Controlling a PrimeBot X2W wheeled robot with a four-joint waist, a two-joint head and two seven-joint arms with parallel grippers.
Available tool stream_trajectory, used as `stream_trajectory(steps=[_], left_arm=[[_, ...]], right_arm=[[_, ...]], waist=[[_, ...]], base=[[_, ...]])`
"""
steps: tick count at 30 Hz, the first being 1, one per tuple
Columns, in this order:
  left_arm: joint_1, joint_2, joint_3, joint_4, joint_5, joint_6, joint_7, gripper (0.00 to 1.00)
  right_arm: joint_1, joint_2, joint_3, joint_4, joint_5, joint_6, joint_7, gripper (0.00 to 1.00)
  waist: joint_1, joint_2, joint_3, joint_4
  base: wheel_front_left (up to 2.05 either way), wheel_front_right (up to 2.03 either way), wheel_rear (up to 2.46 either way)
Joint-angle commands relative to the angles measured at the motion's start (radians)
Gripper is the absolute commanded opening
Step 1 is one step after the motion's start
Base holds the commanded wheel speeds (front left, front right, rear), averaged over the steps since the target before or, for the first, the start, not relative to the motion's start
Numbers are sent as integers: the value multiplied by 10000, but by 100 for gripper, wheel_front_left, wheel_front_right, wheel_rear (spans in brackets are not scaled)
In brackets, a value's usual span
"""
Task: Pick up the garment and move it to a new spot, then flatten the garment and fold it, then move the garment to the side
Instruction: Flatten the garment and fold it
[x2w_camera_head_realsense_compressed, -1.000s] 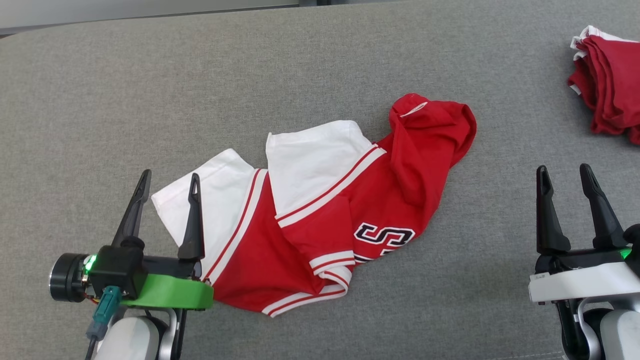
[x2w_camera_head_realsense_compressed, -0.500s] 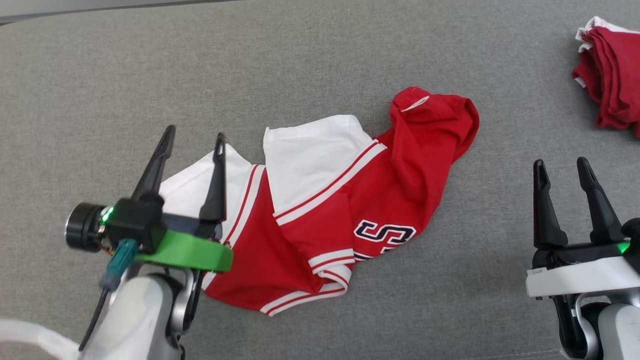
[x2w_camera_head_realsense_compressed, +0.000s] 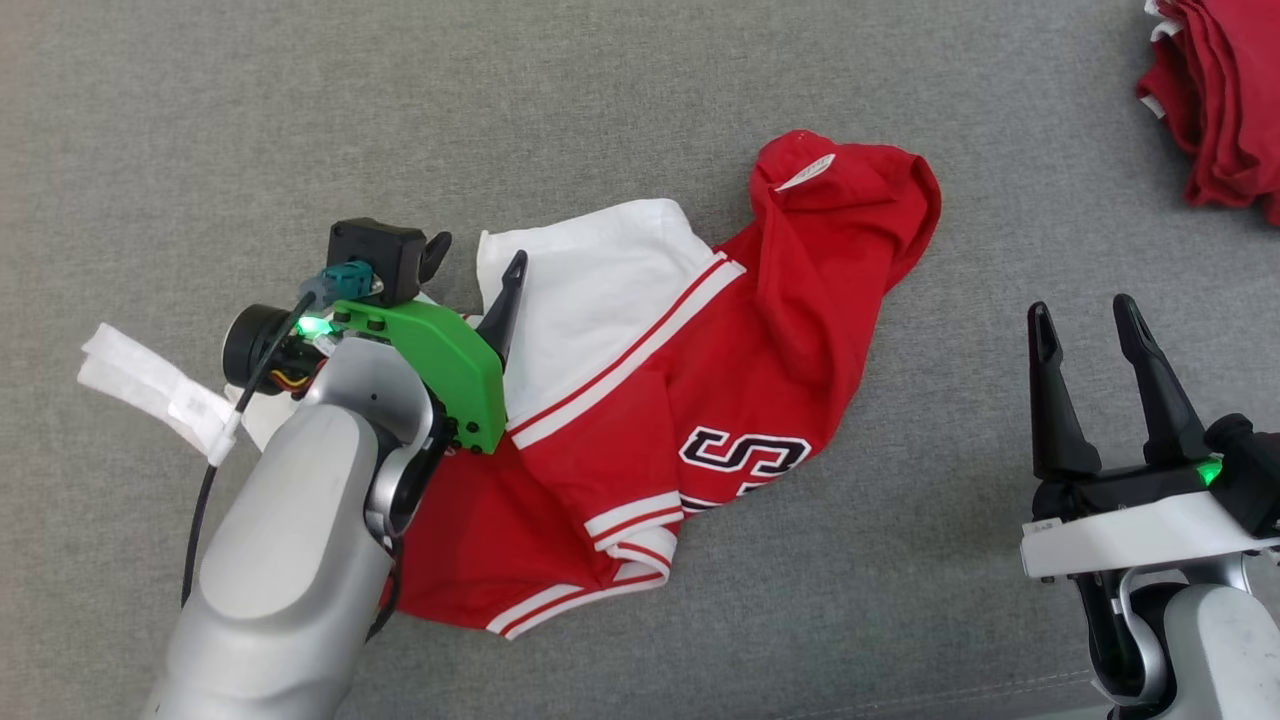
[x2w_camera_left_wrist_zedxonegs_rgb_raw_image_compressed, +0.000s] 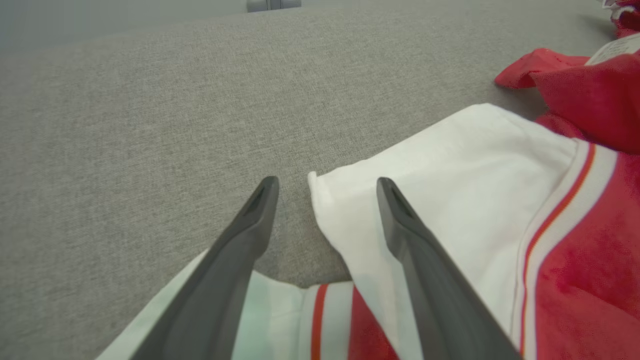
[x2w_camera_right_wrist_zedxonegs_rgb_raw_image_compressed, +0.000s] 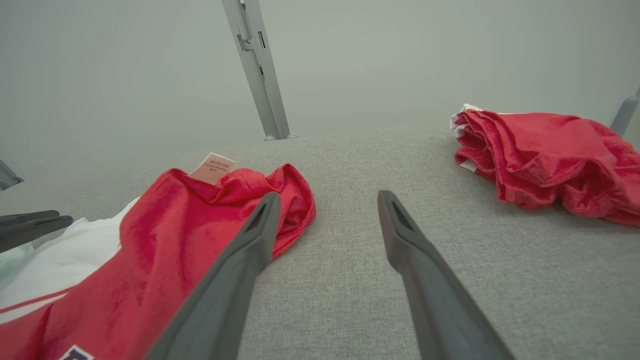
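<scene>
The red and white garment (x2w_camera_head_realsense_compressed: 700, 380) lies crumpled on the grey surface, with two white sleeves at its left and dark lettering near the middle. My left gripper (x2w_camera_head_realsense_compressed: 475, 262) hovers open over the white sleeves. In the left wrist view the corner of the upper white sleeve (x2w_camera_left_wrist_zedxonegs_rgb_raw_image_compressed: 450, 200) lies between the spread fingers of that gripper (x2w_camera_left_wrist_zedxonegs_rgb_raw_image_compressed: 326, 182). My right gripper (x2w_camera_head_realsense_compressed: 1081, 310) stands open to the right of the garment, holding nothing. From the right wrist, that gripper (x2w_camera_right_wrist_zedxonegs_rgb_raw_image_compressed: 328, 196) points past the garment's red end (x2w_camera_right_wrist_zedxonegs_rgb_raw_image_compressed: 175, 240) with its white tag.
A pile of red garments (x2w_camera_head_realsense_compressed: 1230, 100) lies at the far right corner and also appears in the right wrist view (x2w_camera_right_wrist_zedxonegs_rgb_raw_image_compressed: 540, 160). The grey fabric surface (x2w_camera_head_realsense_compressed: 200, 150) spreads all around. A metal post (x2w_camera_right_wrist_zedxonegs_rgb_raw_image_compressed: 255, 65) rises behind it. A white wrap (x2w_camera_head_realsense_compressed: 150, 385) hangs on my left arm's cable.
My left arm has reached forward and to the right, from beside the garment to over its white sleeves. The head camera has tilted, shifting the whole picture. The right gripper has stayed open.
</scene>
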Motion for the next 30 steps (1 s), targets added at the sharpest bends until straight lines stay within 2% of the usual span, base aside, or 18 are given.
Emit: stream_trajectory(steps=[1, 4, 5, 6, 7, 8, 15, 20, 25, 30], left_arm=[[-283, 11, 49, 203, -104, -48, 61, 100], [-515, 41, 23, 793, -219, -116, 273, 100], [-585, 41, 10, 910, -209, -150, 304, 92], [-666, 59, -42, 1074, -227, -190, 394, 43], [-720, 81, -77, 1186, -251, -229, 423, 5], [-770, 96, -91, 1322, -299, -254, 472, 0], [-1108, 110, -162, 1858, -323, -310, 244, 0], [-1247, -60, -366, 1950, -254, -351, 7, 0], [-1350, -261, -605, 1882, -195, -406, -279, 0], [-1474, -433, -853, 1808, -133, -431, -579, 0]], right_arm=[[-148, -45, 0, 56, 65, 1, -67, 100], [-180, -69, 10, 178, 102, 1, -102, 100], [-177, -86, 15, 207, 108, 1, -103, 100], [-178, -113, 13, 248, 123, 1, -80, 100], [-203, -142, 5, 282, 150, 1, -51, 100], [-269, -195, 9, 326, 186, 1, -19, 100], [-1075, -943, 164, 907, 604, 1, 183, 100], [-2094, -1734, 470, 1566, 1134, 1, 456, 100], [-3373, -2410, 1491, 2130, 1621, 1, 976, 100], [-4887, -3041, 2732, 2717, 2394, 1, 1986, 100]], waist=[[0, 0, 140, -163], [0, 0, 161, -247], [0, 0, 163, -266], [0, 0, 169, -283], [0, 0, 175, -297], [0, 0, 184, -316], [0, 0, 182, -356], [0, 0, 296, -71], [0, 0, 588, 405], [0, 0, 821, 890]], base=[[0, 0, 0], [0, 0, 0], [0, 0, 0], [0, 0, 0], [0, 0, 0], [0, 0, 0], [0, 0, 0], [0, 0, 0], [0, 0, 0], [0, 0, 0]])
